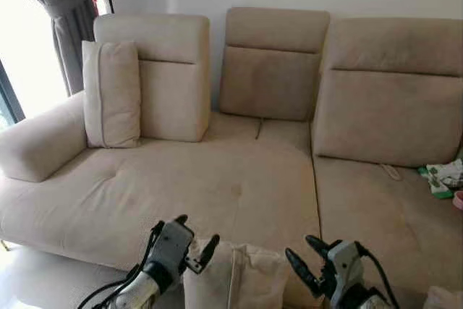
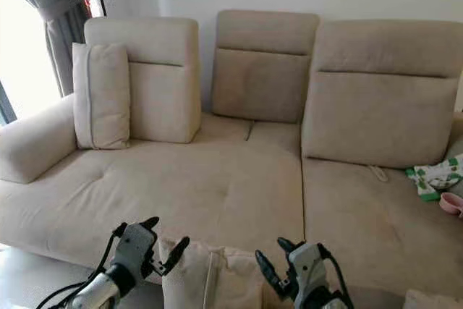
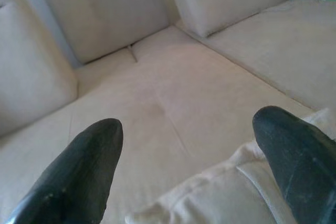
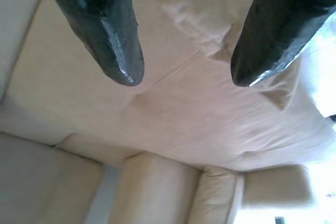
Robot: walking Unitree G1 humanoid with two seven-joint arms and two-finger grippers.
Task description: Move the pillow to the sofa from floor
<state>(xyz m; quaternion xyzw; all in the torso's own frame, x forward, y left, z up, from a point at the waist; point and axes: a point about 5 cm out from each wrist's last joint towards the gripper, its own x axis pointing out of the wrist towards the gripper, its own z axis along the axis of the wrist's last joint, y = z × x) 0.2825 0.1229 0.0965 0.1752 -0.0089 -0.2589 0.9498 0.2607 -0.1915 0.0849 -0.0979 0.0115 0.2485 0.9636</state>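
Observation:
A beige pillow (image 1: 235, 276) stands upright at the front edge of the beige sofa (image 1: 217, 186), low in the middle of the head views. My left gripper (image 1: 197, 229) is open at the pillow's left top corner, one finger (image 1: 210, 244) against the fabric. On the pillow's right side my right gripper (image 1: 299, 246) is also open, close beside it. In the left wrist view the pillow's corner (image 3: 220, 198) lies between the spread fingers (image 3: 84, 166). The right wrist view has wrinkled pillow fabric (image 4: 210, 9) beyond that gripper's open fingertips (image 4: 123, 61).
A second beige pillow (image 1: 111, 93) leans upright against the sofa's left backrest. A green-and-white cloth (image 1: 443, 177) and a pink item (image 1: 459, 199) lie on the right seat. A grey curtain (image 1: 61, 12) hangs at the far left. The wide middle seat is bare.

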